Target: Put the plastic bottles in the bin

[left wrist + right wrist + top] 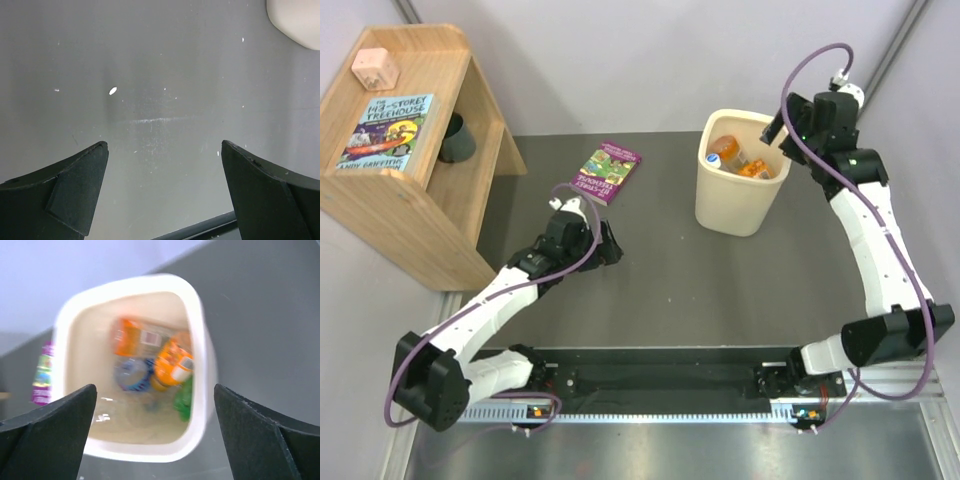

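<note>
The cream bin [728,205] stands at the table's back right, and its rim [129,283] fills the right wrist view. Inside lie the plastic bottles: two orange ones [172,365] [131,336], a clear one with a blue label [131,374] and a green one [184,397]. From above I make out an orange bottle [753,169] and a white-capped one [723,151]. My right gripper [155,386] hovers over the bin's right rim [782,128], open and empty. My left gripper [610,243] hovers at the table's left centre, open, over bare table [165,143].
A purple book [605,170] lies on the table behind the left gripper. A wooden shelf [410,150] at the back left holds a dark cup [456,138], another book [388,131] and a pink block [374,69]. The bin's corner [300,22] shows in the left wrist view.
</note>
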Robot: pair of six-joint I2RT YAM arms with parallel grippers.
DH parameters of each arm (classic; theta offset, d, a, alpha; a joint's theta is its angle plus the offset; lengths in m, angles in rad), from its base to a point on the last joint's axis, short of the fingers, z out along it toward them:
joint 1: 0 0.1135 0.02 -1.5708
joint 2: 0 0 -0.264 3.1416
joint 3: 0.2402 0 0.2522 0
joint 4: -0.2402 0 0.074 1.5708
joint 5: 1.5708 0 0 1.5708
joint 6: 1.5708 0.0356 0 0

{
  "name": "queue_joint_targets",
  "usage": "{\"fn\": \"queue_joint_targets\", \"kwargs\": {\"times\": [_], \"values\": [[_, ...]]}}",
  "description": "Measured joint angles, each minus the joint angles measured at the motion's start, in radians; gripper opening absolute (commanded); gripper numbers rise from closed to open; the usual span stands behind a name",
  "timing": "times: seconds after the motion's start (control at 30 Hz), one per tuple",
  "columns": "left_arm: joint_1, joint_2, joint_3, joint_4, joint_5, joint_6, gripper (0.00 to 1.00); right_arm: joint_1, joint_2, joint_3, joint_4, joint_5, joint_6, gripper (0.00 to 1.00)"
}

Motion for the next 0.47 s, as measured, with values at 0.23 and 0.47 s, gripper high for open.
{"fn": "queue_joint_targets", "kwargs": {"times": [0.23, 0.47], "values": [[0.0, 0.019, 0.026, -0.001, -0.001, 0.018, 0.99, 0.14, -0.253, -0.2, 0.203, -0.074, -0.063, 0.99], [0.0, 0.039, 0.05, -0.002, -0.001, 0.031, 0.99, 0.368, -0.626, -0.653, 0.341, -0.031, -0.092, 0.99]]}}
